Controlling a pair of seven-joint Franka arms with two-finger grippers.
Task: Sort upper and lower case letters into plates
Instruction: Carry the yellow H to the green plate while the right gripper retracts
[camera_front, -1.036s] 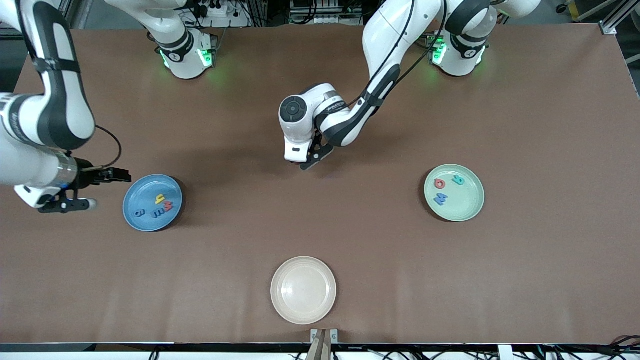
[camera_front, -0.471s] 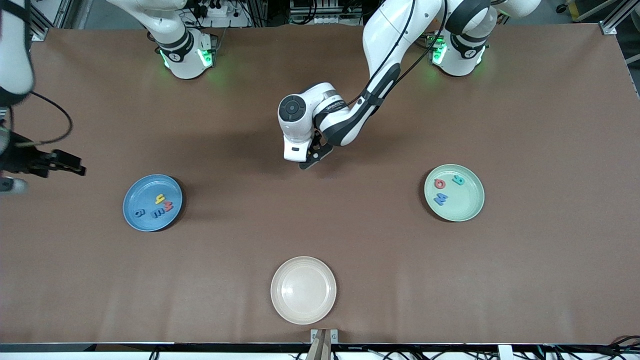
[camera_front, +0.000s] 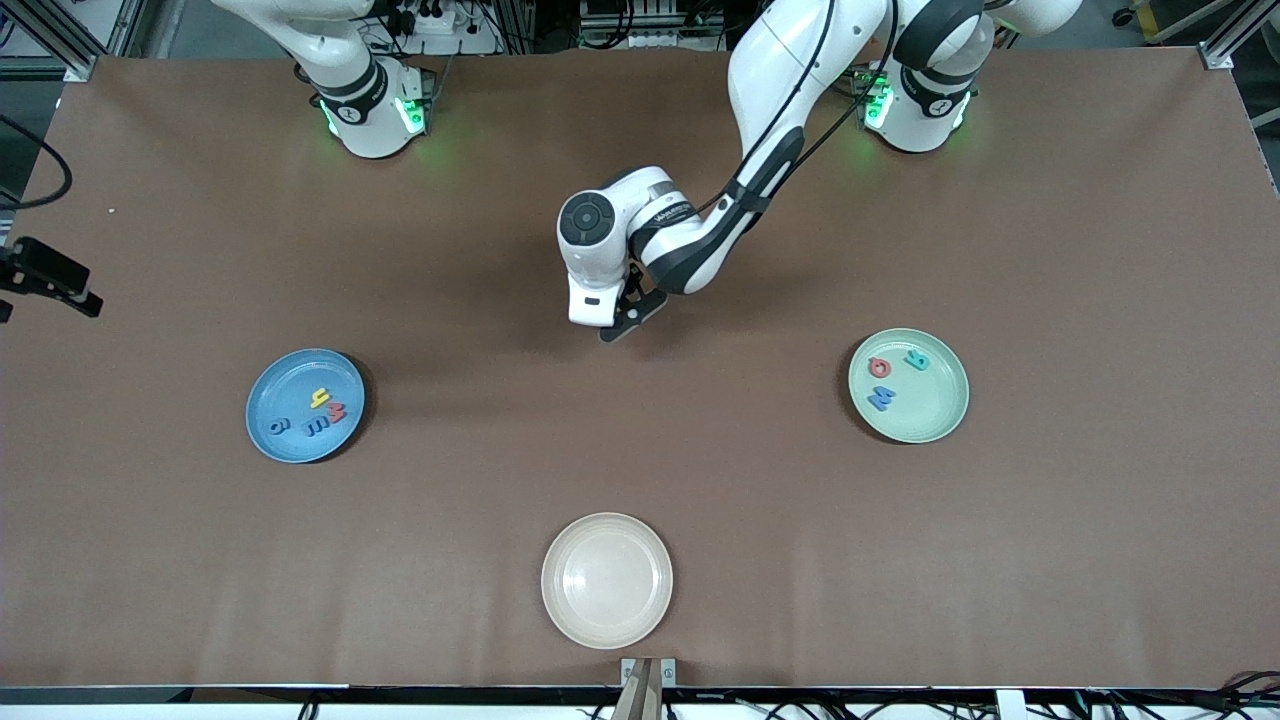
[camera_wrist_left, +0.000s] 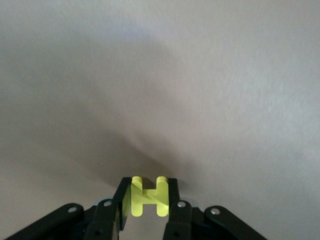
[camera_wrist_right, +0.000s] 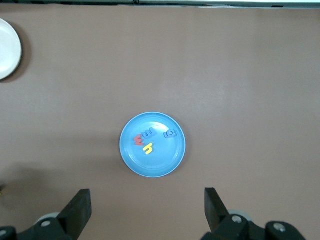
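Over at the right arm's end of the table, the right gripper (camera_wrist_right: 145, 212) hangs with its fingers spread wide above the light blue plate (camera_front: 290, 440), which carries four letters (camera_front: 318, 413). Midway along the table, toward its robot-side edge, the left gripper (camera_wrist_left: 145, 210) is clamped on a yellow H (camera_wrist_left: 145, 202). Toward the left arm's end, the mint green plate (camera_front: 935, 420) carries three letters (camera_front: 888, 380), and a cream plate (camera_front: 607, 580) sits by the camera-side edge.

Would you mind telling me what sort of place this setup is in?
Probably a robotics lab: two white robot arms mounted on a brown-covered table, aluminium framing and cables along its edges, and toy letters sorted into a round light blue plate.
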